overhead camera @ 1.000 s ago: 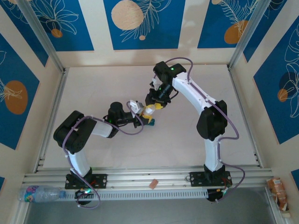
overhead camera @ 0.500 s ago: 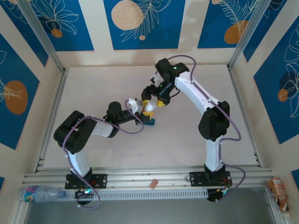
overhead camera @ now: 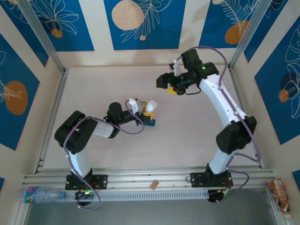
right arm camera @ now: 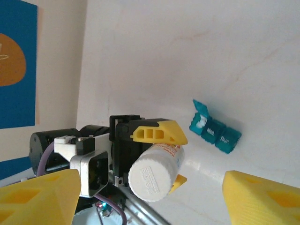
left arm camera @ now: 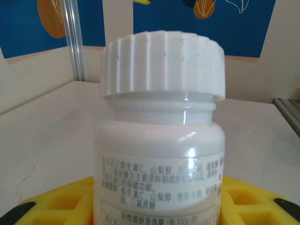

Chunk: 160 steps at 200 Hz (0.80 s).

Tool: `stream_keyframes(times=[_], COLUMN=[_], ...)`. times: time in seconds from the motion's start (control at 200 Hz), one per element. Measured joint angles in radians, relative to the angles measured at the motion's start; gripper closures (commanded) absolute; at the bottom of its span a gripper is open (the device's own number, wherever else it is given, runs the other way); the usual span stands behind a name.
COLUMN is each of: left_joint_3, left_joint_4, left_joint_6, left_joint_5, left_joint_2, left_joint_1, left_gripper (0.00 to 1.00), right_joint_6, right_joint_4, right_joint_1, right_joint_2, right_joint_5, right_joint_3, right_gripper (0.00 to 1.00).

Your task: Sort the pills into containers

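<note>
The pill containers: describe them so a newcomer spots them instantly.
Near the middle of the table, the left gripper holds a white bottle. Beside it lie the containers: a low strip of three joined squares, one end lid open, teal against the white bottle.

A pale, faintly veined tabletop [overhead camera: 187, 136] is spreading across the booth under soft, even light. Cream walls are closing it in on three sides, each carrying deep blue panels with white leaf outlines: the far panel [overhead camera: 140, 23] is showing a peach disc, the left panel [overhead camera: 14, 93] and right panel [overhead camera: 281, 89] orange ones. One aluminium post [overhead camera: 42, 35] is slanting up at the far left, another post [overhead camera: 248, 33] at the far right. Slotted aluminium rails [overhead camera: 150, 180] are running along the near edge, a tan scrap [overhead camera: 153, 184] lying on them. A plastic water bottle [overhead camera: 40, 193] is lying near left, a crumpled packet [overhead camera: 280, 192] near right.
</note>
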<state>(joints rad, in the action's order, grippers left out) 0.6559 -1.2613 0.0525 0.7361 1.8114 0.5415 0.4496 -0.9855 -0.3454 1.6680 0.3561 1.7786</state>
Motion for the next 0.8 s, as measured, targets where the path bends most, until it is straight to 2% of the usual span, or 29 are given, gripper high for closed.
stream_keyframes(times=[0.245, 0.575, 0.8], left_joint_3=[0.007, 0.014, 0.014], left_joint_4=[-0.044, -0.062, -0.060], left_joint_6=[0.064, 0.097, 0.097], left_joint_5=[0.030, 0.050, 0.050], left_joint_2=[0.017, 0.023, 0.023], left_joint_1=[0.000, 0.000, 0.000], left_gripper=[1.00, 1.00, 1.00], right_joint_6=[-0.134, -0.215, -0.234], right_joint_4=[0.099, 0.098, 0.062], right_joint_1=[-0.023, -0.123, -0.141], right_joint_2=[-0.101, -0.059, -0.006], right_joint_5=[0.020, -0.024, -0.074], right_joint_3=[-0.119, -0.137, -0.131], right_gripper=[0.18, 0.18, 0.22])
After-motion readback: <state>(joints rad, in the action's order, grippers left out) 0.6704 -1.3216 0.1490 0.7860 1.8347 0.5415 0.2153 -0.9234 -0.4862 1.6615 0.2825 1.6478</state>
